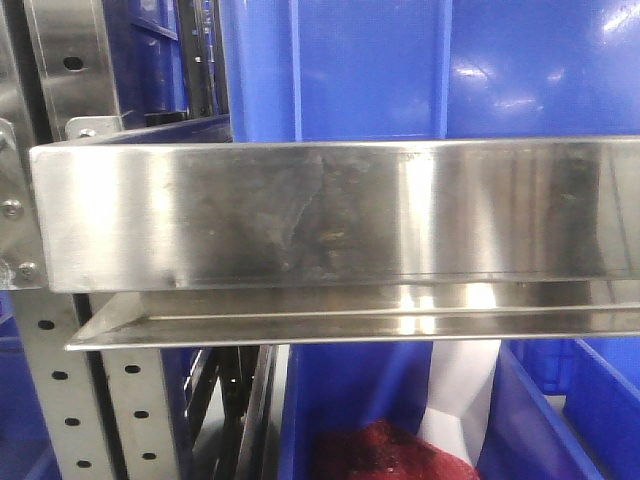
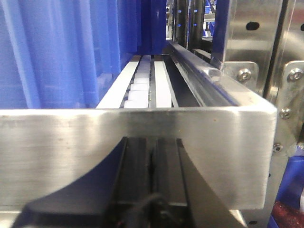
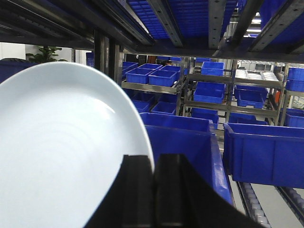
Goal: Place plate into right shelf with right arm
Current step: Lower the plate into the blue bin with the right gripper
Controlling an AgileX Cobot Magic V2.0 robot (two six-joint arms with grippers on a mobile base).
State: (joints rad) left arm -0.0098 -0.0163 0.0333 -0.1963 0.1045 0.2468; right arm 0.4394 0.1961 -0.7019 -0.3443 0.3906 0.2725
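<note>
Plate (image 3: 61, 156) sits at the left of the right wrist view, tilted and off any surface, with the right gripper (image 3: 153, 190) pinching it by a short stretch of its rim. It is already in among the levels of the right shelf (image 3: 213, 51), whose dark beams run overhead.

The grip looks like the weak point. A smooth glazed rim held at one spot could pivot or slide out if the arm jolts or the plate touches anything. The plate's far edge rises toward the overhead beams, so lifting or tipping it may knock it against them. The blue bin (image 3: 185, 137) stands just ahead, and its wall could catch the plate's lower edge on the way in.

The left gripper (image 2: 152, 190) has its fingers pressed together on nothing, close against a steel beam (image 2: 142, 137). A stray move there could scrape the metal.

No brand, label or writing can be read anywhere.
</note>
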